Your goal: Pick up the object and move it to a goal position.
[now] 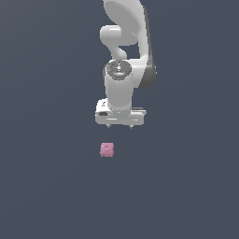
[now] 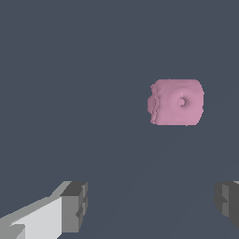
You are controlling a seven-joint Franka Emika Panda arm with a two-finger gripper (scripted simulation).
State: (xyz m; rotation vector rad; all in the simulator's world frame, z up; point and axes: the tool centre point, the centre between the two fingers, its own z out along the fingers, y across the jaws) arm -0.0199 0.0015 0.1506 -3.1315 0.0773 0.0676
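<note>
Pink and lumpy, the object (image 1: pixel 107 149) lies alone on the flat dark blue-grey surface (image 1: pixel 46 186), and you can take it as your landmark. Your white arm (image 1: pixel 125 51) hangs over the scene with the hand (image 1: pixel 119 126) pointing down, apart from the object and touching nothing. In the wrist view the object (image 2: pixel 177 101) shows a squarish face with a small round dimple and a ragged ridged edge, while the two grey fingertips (image 2: pixel 74 207) stand wide apart, holding nothing, with the object outside the gap between them.
</note>
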